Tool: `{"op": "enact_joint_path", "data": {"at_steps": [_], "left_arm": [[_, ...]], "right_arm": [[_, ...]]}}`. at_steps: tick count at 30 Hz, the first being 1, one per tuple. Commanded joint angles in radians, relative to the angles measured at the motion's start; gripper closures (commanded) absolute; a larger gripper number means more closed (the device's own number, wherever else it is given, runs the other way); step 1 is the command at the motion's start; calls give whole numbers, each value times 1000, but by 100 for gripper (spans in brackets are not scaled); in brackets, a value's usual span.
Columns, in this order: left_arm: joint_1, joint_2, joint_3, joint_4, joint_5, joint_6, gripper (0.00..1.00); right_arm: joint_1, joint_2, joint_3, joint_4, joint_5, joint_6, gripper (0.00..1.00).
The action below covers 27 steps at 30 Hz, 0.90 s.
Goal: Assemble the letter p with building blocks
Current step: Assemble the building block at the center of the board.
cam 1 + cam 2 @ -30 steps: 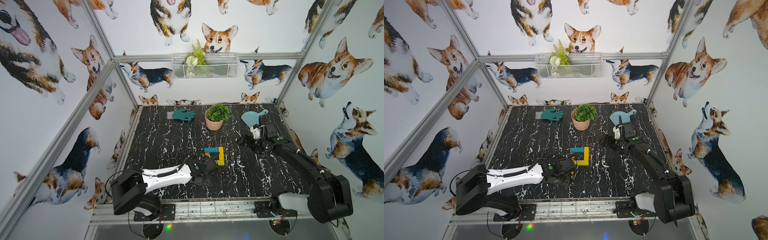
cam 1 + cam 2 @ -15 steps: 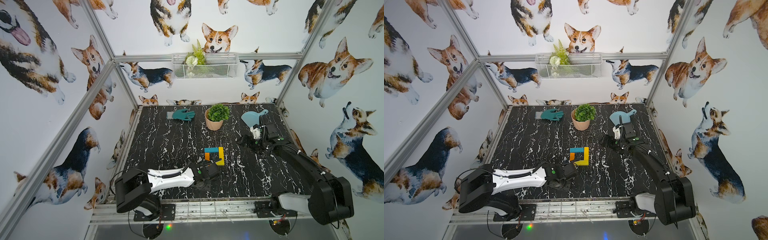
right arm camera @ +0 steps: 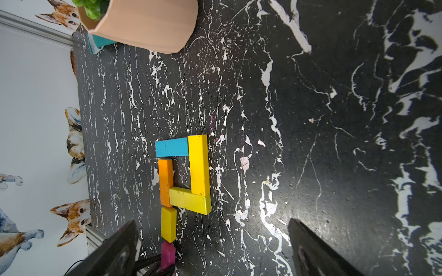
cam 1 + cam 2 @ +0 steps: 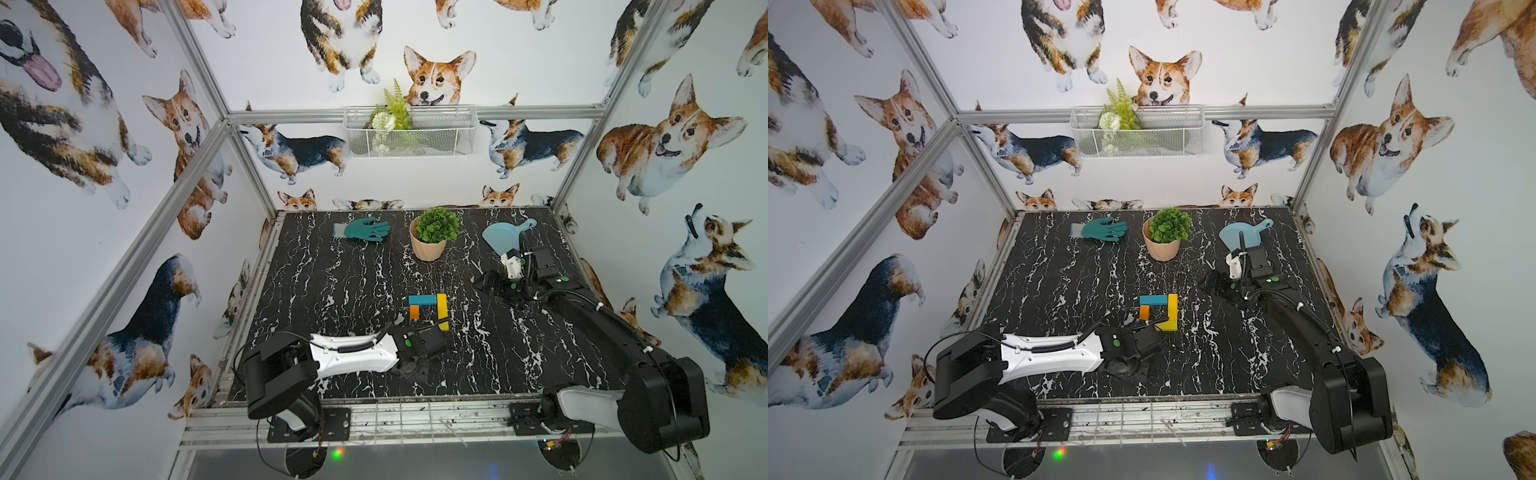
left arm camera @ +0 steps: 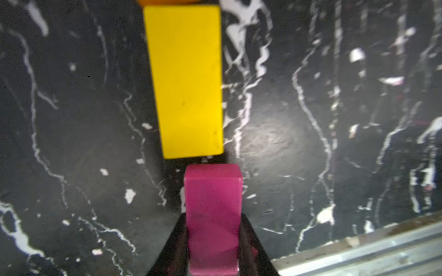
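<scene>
Left wrist view, pink block [image 5: 212, 215] in left jaws, arm [image 4: 353, 357] edged rightward

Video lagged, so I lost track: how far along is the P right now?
Done: loop closed by teal block, yellow side block, yellow bottom block and orange block; yellow stem block follows the orange. In hand: left hand grips the pink block, a small gap short of the yellow stem block and seemingly slightly off its line. Left: align, butt it up, release. Right hand open, holding nothing.
</scene>
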Motion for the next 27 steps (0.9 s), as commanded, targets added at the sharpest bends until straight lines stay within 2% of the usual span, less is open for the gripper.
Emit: {"op": "enact_joint_path", "data": {"at_steps": [1, 17, 27], "left_arm": [[0, 19, 15, -17, -9, 11, 69], [4, -4, -13, -31, -30, -38, 69], [7, 20, 6, -53, -39, -21, 69]], "right_arm": [[-1, -2, -2, -4, 0, 4, 1], [-1, -7, -9, -2, 3, 0, 1], [-1, -9, -7, -7, 1, 2, 0]]}}
